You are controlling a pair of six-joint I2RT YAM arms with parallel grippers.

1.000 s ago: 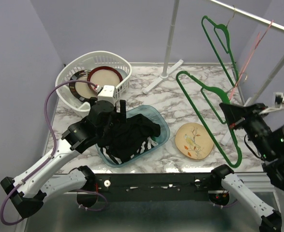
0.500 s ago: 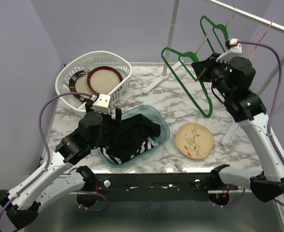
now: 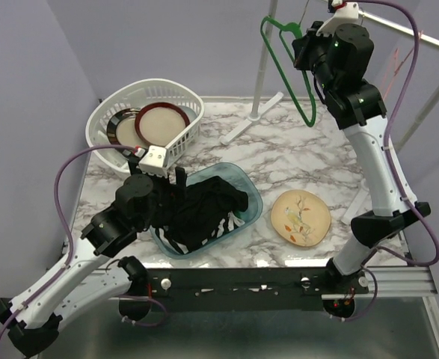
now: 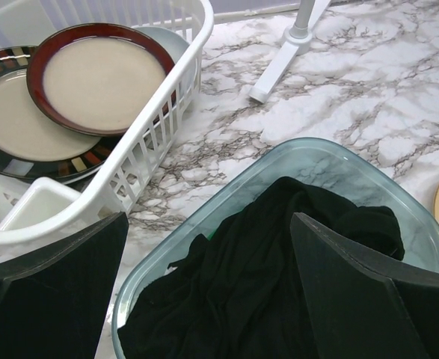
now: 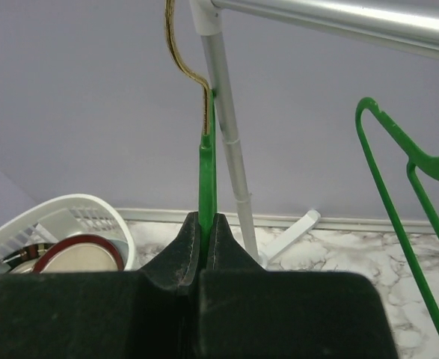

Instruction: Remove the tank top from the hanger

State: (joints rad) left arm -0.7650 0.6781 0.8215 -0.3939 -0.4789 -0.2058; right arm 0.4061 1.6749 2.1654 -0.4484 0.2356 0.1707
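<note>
The black tank top point(image 3: 204, 209) lies bunched in a clear teal bin point(image 3: 250, 187), off the hanger. In the left wrist view the tank top point(image 4: 264, 284) fills the bin point(image 4: 204, 208). My left gripper point(image 3: 180, 193) hovers open and empty well above the cloth, one finger on each side point(image 4: 212, 299). My right gripper point(image 3: 303, 46) is raised high at the back and is shut on the neck of the bare green hanger point(image 3: 301, 93). In the right wrist view the hanger point(image 5: 207, 176) stands upright with its brass hook point(image 5: 180, 52) left of the metal rail's end.
A white basket point(image 3: 103, 120) with plates stands at the back left. A patterned plate point(image 3: 300, 217) lies right of the bin. The rack's pole point(image 3: 262, 60) and foot point(image 3: 249, 120) stand at the back. A second green hanger point(image 5: 398, 194) hangs to the right.
My right arm has swung the bare green hanger up and back to the rail. My left arm has drawn back slightly over the bin.
</note>
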